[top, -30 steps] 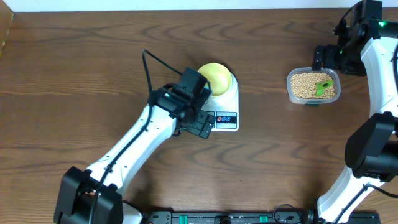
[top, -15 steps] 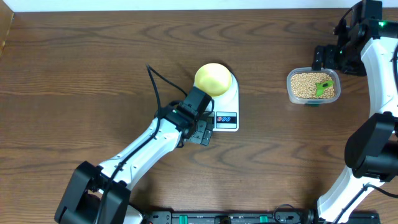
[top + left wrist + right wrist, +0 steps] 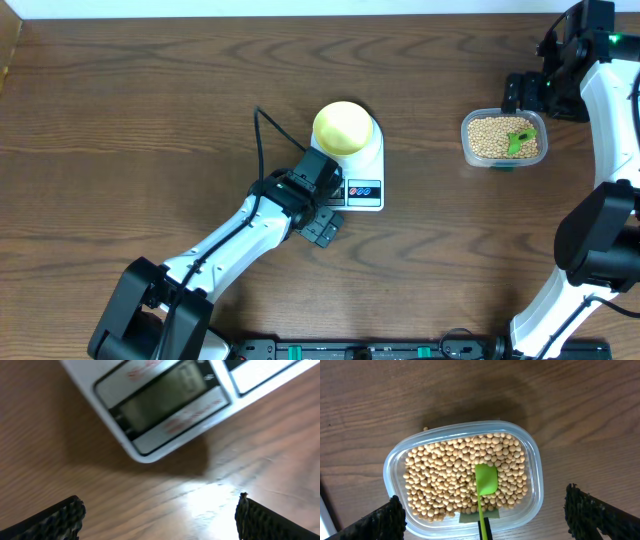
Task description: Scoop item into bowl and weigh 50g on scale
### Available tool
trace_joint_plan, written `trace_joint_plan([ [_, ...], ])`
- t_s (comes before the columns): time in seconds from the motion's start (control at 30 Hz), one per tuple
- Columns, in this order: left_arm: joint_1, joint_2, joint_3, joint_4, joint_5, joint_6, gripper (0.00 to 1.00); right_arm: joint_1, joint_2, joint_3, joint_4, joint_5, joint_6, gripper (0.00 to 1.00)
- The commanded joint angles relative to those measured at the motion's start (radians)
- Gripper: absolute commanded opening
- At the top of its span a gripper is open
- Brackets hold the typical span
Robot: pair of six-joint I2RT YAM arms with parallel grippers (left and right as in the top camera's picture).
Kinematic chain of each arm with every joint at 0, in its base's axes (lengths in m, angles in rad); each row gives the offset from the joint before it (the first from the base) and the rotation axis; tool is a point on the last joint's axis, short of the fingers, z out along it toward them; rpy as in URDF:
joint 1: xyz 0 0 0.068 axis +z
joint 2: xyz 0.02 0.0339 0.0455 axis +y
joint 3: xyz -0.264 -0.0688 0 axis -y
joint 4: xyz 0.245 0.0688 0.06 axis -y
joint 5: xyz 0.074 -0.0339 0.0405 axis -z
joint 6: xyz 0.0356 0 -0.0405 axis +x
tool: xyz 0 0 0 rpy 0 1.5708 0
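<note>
The pale yellow bowl (image 3: pixel 343 126) stands on the white scale (image 3: pixel 372 160) at the table's middle. The scale's grey display (image 3: pixel 162 392) fills the top of the left wrist view. My left gripper (image 3: pixel 322 226) is open and empty, just in front of the scale's front left corner; its fingertips (image 3: pixel 159 519) frame bare wood. The tan beans (image 3: pixel 497 135) fill a clear plastic tub (image 3: pixel 466 140) at the right, also in the right wrist view (image 3: pixel 455 477). A green scoop (image 3: pixel 485 480) lies on the beans. My right gripper (image 3: pixel 480 520) is open above the tub's far side.
One stray bean (image 3: pixel 425 428) lies on the wood just beyond the tub. The left arm (image 3: pixel 215 255) stretches from the front edge toward the scale. The right arm (image 3: pixel 610 110) runs along the table's right edge.
My left gripper has drawn back from the bowl on the scale toward the front, and the bowl now stands free. The right arm has not moved.
</note>
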Motion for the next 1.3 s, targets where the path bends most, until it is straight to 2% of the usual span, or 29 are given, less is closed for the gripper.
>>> trace_joint_plan([
  [0.0, 0.0, 0.006, -0.003, 0.0, 0.055, 0.043, 0.98, -0.009, 0.002, 0.005, -0.001, -0.005, -0.003, 0.99],
  [0.93, 0.0, 0.006, -0.003, 0.015, 0.055, 0.043, 0.98, -0.009, 0.002, 0.005, 0.0, -0.005, -0.003, 0.99],
  [1.07, 0.0, 0.006, -0.003, 0.015, 0.055, 0.043, 0.98, -0.009, 0.002, 0.005, 0.071, -0.002, -0.002, 0.99],
  [1.2, 0.0, 0.006, -0.003, 0.015, 0.055, 0.043, 0.98, -0.009, 0.001, 0.005, 0.111, -0.088, -0.002, 0.99],
  [1.27, 0.0, 0.006, -0.003, 0.015, 0.055, 0.043, 0.98, -0.012, -0.006, 0.008, 0.109, -0.082, 0.009, 0.8],
])
